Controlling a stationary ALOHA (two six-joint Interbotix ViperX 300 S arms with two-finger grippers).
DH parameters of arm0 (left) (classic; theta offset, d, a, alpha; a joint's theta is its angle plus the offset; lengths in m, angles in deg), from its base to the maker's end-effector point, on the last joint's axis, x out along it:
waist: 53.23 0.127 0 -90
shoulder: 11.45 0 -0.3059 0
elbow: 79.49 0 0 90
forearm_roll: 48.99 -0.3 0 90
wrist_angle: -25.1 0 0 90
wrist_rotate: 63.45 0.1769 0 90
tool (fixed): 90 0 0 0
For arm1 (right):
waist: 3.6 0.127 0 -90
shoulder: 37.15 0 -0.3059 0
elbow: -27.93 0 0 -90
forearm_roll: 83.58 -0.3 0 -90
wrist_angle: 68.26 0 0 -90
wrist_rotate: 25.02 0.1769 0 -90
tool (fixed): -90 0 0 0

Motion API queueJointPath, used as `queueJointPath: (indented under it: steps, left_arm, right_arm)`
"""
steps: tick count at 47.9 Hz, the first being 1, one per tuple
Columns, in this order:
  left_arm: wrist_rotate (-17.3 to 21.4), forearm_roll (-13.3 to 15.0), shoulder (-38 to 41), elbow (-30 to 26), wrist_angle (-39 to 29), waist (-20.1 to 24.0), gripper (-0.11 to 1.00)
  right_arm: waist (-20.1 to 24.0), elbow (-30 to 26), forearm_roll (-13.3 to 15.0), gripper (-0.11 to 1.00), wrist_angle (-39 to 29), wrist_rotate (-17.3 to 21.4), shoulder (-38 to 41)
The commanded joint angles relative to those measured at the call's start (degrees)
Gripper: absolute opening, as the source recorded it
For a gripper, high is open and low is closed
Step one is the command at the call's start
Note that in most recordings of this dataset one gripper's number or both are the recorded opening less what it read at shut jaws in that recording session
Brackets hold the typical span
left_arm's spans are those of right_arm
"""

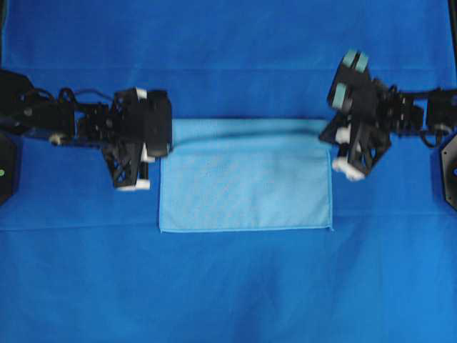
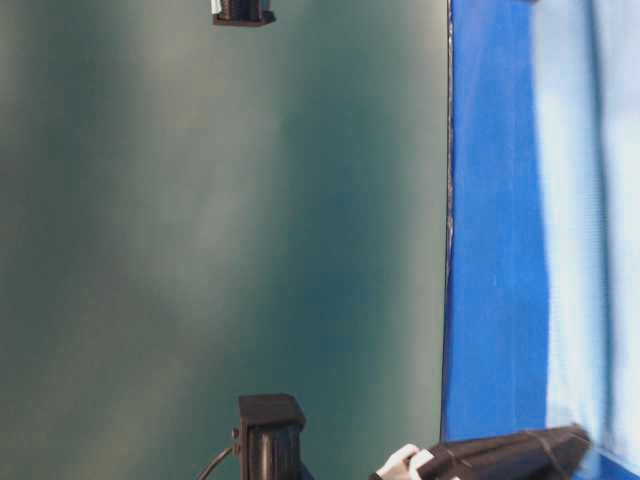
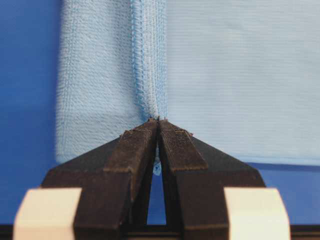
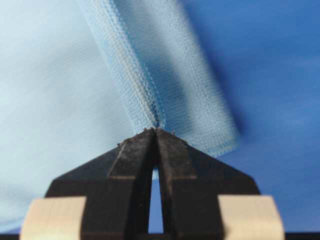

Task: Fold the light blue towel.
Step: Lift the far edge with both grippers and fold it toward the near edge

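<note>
I am looking at the light blue towel [image 1: 246, 187] lying near the middle of the royal-blue table cloth [image 1: 228, 286], between my two arms; its near edge is lying flat and straight, while the far portion is showing as a doubled, slightly raised band along the top. On the left wrist camera my left gripper [image 3: 158, 121] is pinching the towel's stitched hem [image 3: 149, 60], its jaws pressed together with only the cloth between them. On the right wrist camera my right gripper [image 4: 155, 131] is doing the same at the opposite end, jaws clamped on a folded ridge of hem rising away from the tips. Overhead, both grippers are sitting at the towel's far corners, left and right. The table-level view is showing mostly a dull green wall [image 2: 220, 220].
</note>
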Motion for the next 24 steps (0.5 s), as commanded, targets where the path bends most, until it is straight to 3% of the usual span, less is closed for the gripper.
queueJointPath:
  steps: [1,14,24]
  left_arm:
    - [-1.93,0.09,-0.70,-0.70,0.18,-3.34,0.02]
    - [-9.93,0.09,-0.53,-1.58,0.18,-11.60,0.02]
    - [-11.07,0.09,-0.44,-3.08,-0.79,-15.03,0.02]
  right_arm:
    - [3.16,-0.35,-0.09,0.02,0.00,2.02,-0.97]
    - [12.22,-0.09,-0.09,0.02,0.09,7.21,-0.97]
    - [16.70,-0.26,-0.09,0.02,0.35,8.88,-0.88]
